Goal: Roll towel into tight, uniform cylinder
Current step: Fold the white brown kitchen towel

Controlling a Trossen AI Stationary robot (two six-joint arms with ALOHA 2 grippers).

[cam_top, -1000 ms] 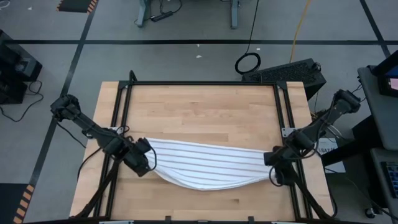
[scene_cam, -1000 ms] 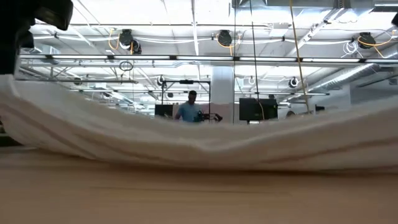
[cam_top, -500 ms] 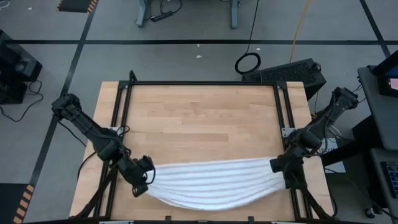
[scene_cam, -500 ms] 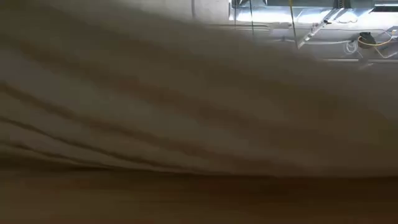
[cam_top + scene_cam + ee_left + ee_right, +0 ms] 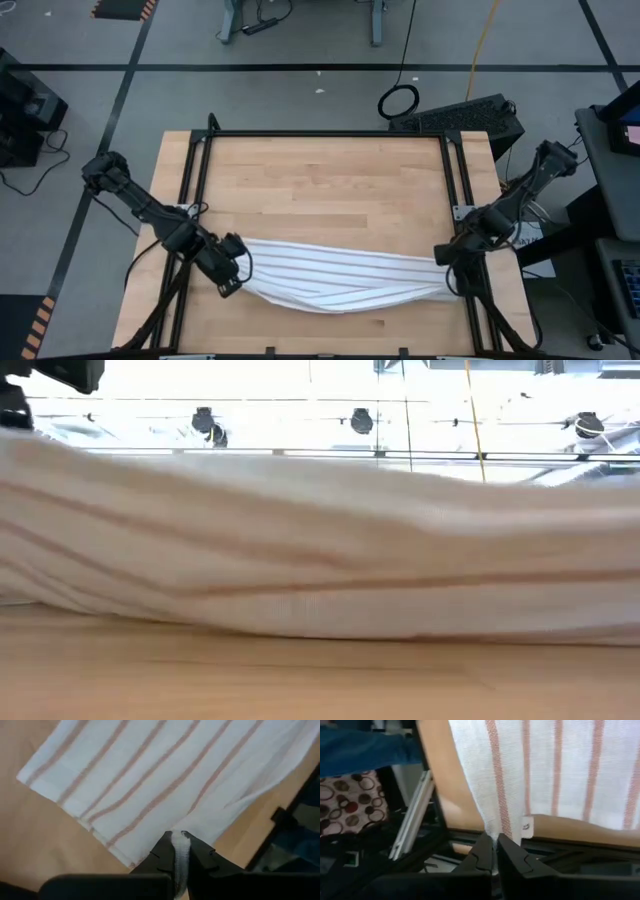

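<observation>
1. Towel (image 5: 335, 280): we record a white soft cloth rectangle with thin dark parallel pinstripes, stretched crosswise over the near half of the surface between the two arms. Its middle sags toward the near edge in a shallow curve, with lengthwise folds gathered along it. In the low view it fills the picture as a creased white band (image 5: 320, 550) resting on the wood.

2. Surface (image 5: 320, 180): we list a pale wooden tabletop bordered by a black metal frame (image 5: 325, 133); the far half lies bare.

3. Left gripper (image 5: 232, 272): we find it low at the towel's left end, near the left rail. Its jaws are closed to a narrow gap, pinching a bunched corner of cloth, as the left wrist view (image 5: 180, 851) shows.

4. Right gripper (image 5: 448, 272): we place it at the towel's right end, beside the right rail of the frame. Its jaws are pressed together on the towel's edge, next to a small white label (image 5: 526, 827) hanging from the hem.

5. Floor (image 5: 300, 90): grey, marked with dark tape lines, carrying a coiled black cable (image 5: 399, 101) beyond the far edge.
</observation>
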